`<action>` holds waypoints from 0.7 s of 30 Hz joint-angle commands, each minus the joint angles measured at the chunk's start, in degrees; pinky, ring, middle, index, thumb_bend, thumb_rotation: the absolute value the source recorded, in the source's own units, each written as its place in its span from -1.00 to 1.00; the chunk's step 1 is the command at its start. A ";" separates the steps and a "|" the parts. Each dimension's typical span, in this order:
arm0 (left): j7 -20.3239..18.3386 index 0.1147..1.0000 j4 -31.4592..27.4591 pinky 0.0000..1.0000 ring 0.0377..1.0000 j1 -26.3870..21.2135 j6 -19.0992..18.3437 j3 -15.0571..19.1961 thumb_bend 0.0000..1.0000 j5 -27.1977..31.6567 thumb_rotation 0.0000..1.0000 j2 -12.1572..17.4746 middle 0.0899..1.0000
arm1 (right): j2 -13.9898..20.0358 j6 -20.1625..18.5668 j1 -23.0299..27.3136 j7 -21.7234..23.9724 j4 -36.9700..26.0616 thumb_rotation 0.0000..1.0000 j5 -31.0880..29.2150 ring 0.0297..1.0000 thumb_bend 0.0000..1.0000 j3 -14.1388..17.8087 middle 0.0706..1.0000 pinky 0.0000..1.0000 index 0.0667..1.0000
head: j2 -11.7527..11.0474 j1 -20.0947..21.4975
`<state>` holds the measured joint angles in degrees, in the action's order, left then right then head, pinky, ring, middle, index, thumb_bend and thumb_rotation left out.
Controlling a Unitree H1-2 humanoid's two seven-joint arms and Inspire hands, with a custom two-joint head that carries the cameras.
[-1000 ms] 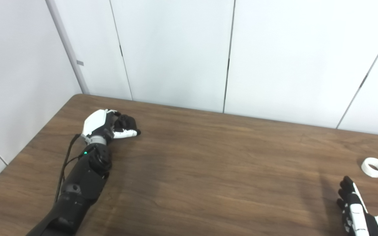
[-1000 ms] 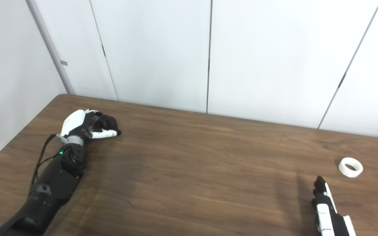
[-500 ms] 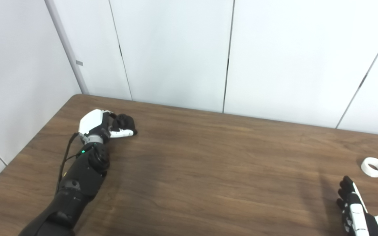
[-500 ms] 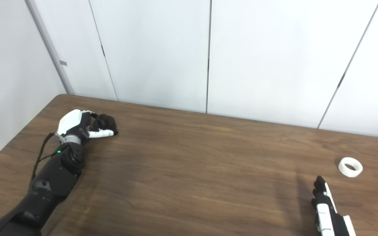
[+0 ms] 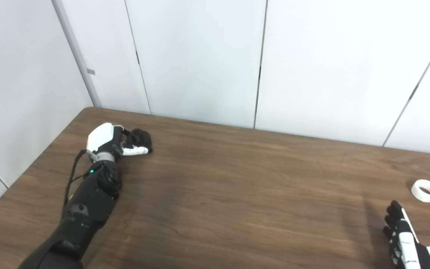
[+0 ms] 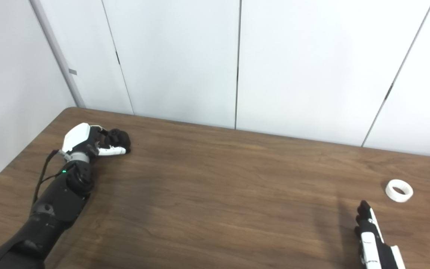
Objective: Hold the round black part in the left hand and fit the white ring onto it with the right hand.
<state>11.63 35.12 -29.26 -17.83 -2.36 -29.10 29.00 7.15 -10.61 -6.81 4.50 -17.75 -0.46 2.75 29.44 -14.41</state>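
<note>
The dark brown wood-grain table (image 5: 237, 194) stands against pale white wall panels (image 5: 200, 59), and nothing lies between the two hands across its wide middle. The white and black left hand (image 5: 120, 140) sits at the far left of the table with its fingers (image 5: 140, 137) curled in and thumb laid across; they appear wrapped round a dark lump that may be the round black part, though black fingers against black make it impossible to tell for sure. The small white plastic ring (image 5: 425, 190) lies flat on the table near the right edge, untouched. The black and white right hand (image 5: 401, 235) enters at the lower right corner, near the ring but apart from it, its fingers straight and close together, holding nothing. Compared with a second ago, the left hand has slid a little leftward and farther back along the table, still curled the same way; the right hand and the ring have not moved.
</note>
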 commanded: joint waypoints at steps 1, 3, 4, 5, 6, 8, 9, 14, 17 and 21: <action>2.87 -0.14 -2.05 1.00 0.78 -1.84 3.02 1.03 0.13 0.53 -0.83 1.00 0.54 | 0.48 0.40 0.49 0.15 -1.73 1.00 -0.45 1.00 -0.24 0.19 1.00 1.00 1.00 | 0.16 -0.05; 3.64 -0.16 -1.76 1.00 0.74 -1.77 4.15 1.14 0.07 0.86 -0.87 0.86 0.48 | 0.54 0.43 0.46 0.21 -1.66 1.00 -0.51 1.00 -0.24 0.20 1.00 1.00 1.00 | 0.09 -0.05; 4.00 -0.16 -1.58 1.00 0.73 -1.75 4.78 1.17 0.06 0.96 -0.88 0.81 0.46 | 0.58 0.45 0.46 0.21 -1.60 1.00 -0.41 1.00 -0.24 0.18 1.00 1.00 1.00 | 0.08 -0.04; 4.16 -0.16 -1.51 1.00 0.72 -1.75 5.14 1.21 0.05 1.08 -0.89 0.75 0.45 | 0.64 0.47 0.45 0.19 -1.51 1.00 -0.21 1.00 -0.23 0.14 1.00 1.00 1.00 | 0.08 -0.04; 4.41 -0.16 -1.34 1.00 0.71 -1.80 5.51 1.29 0.05 1.25 -0.89 0.65 0.44 | 0.72 0.51 0.48 0.23 -1.41 1.00 -0.09 1.00 -0.21 0.08 1.00 1.00 1.00 | -0.02 0.05; 4.66 -0.16 -1.26 1.00 0.71 -1.86 5.71 1.36 0.05 1.57 -0.90 0.46 0.44 | 0.83 0.51 0.52 0.30 -1.35 1.00 0.07 1.00 -0.20 -0.02 1.00 1.00 1.00 | -0.02 0.05; 4.77 -0.16 -1.15 1.00 0.71 -1.90 5.81 1.30 0.05 1.67 -0.90 0.42 0.44 | 0.87 0.46 0.54 0.40 -1.39 1.00 -0.02 1.00 -0.20 -0.04 1.00 1.00 1.00 | -0.02 0.05; 5.56 -0.16 -0.38 1.00 0.70 -1.86 7.51 1.01 0.05 1.73 -0.90 0.36 0.43 | 0.70 0.54 0.97 0.46 -1.12 1.00 -0.43 1.00 -0.20 0.05 1.00 1.00 1.00 | -0.08 0.36; 5.35 -0.16 -1.92 1.00 0.71 -1.06 8.04 0.90 0.05 1.65 -0.90 0.52 0.43 | 0.47 0.11 0.97 0.14 -1.21 1.00 0.07 1.00 -0.18 -0.04 1.00 1.00 1.00 | 0.00 0.60; 3.90 -0.16 -8.38 1.00 0.71 1.40 7.29 0.84 0.05 1.17 -0.90 0.57 0.42 | 0.18 1.12 1.06 0.05 -0.73 1.00 -0.07 1.00 -0.22 -0.11 1.00 1.00 1.00 | 0.14 1.03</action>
<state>14.79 29.62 -26.24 -11.42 -1.87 -27.26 27.83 7.25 -10.72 -6.61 4.71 -17.73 -0.57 2.71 29.53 -13.36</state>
